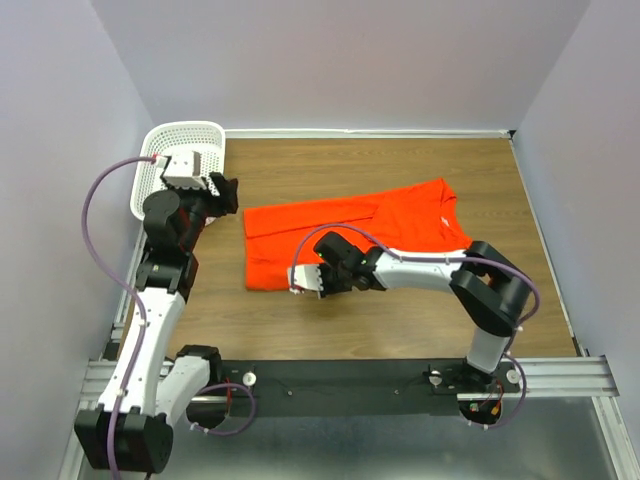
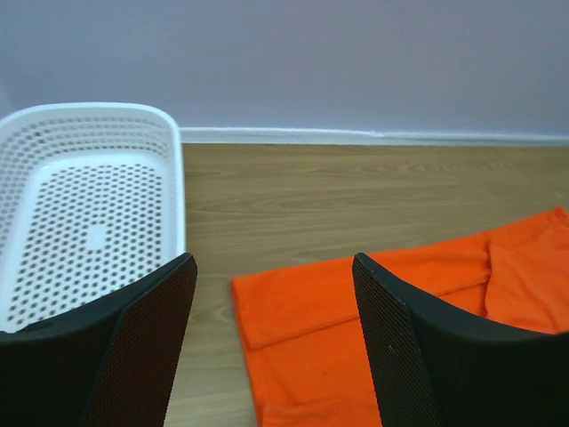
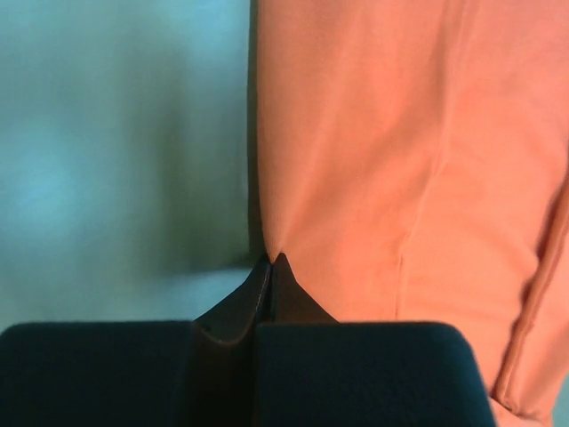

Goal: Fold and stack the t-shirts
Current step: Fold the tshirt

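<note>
T-shirt (image 1: 350, 235), partly folded, lies flat on the table (image 1: 420, 320) seen from above; the right gripper (image 1: 305, 281) sits at its near hem, the left gripper (image 1: 226, 193) beside the basket (image 1: 180, 140). Left wrist: fingers (image 2: 142, 356) wide apart, empty, T-shirt just ahead. Right wrist: fingers (image 3: 240, 311) pressed together, nipping the hem; so thin a pinch could slip when lifted
</note>
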Controlling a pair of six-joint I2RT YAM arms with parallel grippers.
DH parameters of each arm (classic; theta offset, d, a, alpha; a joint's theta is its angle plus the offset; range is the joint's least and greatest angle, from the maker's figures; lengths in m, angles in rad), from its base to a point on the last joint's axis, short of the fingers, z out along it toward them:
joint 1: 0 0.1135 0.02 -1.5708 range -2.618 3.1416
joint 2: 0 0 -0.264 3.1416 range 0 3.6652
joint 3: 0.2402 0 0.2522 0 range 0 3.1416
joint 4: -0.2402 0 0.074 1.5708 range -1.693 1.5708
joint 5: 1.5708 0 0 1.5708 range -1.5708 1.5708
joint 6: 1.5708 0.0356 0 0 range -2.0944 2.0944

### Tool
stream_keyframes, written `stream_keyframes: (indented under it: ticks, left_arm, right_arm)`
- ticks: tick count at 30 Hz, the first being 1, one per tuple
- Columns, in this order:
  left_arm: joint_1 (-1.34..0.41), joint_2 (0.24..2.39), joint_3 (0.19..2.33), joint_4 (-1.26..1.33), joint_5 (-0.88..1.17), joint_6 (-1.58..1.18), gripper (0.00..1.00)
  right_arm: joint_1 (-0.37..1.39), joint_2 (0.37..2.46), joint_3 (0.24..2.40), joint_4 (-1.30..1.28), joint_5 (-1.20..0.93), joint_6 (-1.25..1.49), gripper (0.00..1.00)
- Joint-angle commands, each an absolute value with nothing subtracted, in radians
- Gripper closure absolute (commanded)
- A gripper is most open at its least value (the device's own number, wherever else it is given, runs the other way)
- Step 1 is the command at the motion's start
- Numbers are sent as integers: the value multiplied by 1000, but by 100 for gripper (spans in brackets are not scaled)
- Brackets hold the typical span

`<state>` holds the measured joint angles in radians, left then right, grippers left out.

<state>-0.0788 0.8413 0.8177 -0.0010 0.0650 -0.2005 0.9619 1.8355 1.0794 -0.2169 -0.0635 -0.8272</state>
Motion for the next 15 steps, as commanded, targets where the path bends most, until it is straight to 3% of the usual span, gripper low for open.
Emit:
stream_keyframes:
  ticks: [1, 7, 8, 9, 10, 11, 15]
  left_arm:
    - [-103, 960, 854, 63, 316, -193, 22]
    - [-285, 1188, 1011, 58, 374, -192, 22]
    - [-304, 1272, 1038, 54, 380, -195, 22]
    - [-322, 1317, 1099, 42, 403, -204, 23]
    - [-348, 1363, 1133, 32, 411, -206, 23]
    - [-365, 1458, 1169, 17, 417, -199, 23]
    - [-428, 1708, 1400, -121, 431, -151, 27]
  right_arm:
    - [1050, 1731, 968, -347, -204, -874, 99]
    - [1141, 1608, 847, -400, -229, -864, 100]
    - [1147, 1592, 841, -402, -226, -858, 94]
    - [1147, 1579, 836, -402, -204, -833, 83]
    - [1147, 1539, 844, -403, -177, -809, 64]
    - [1135, 1516, 848, -405, -151, -786, 38]
    - [967, 1289, 850, -410, -195, -707, 8]
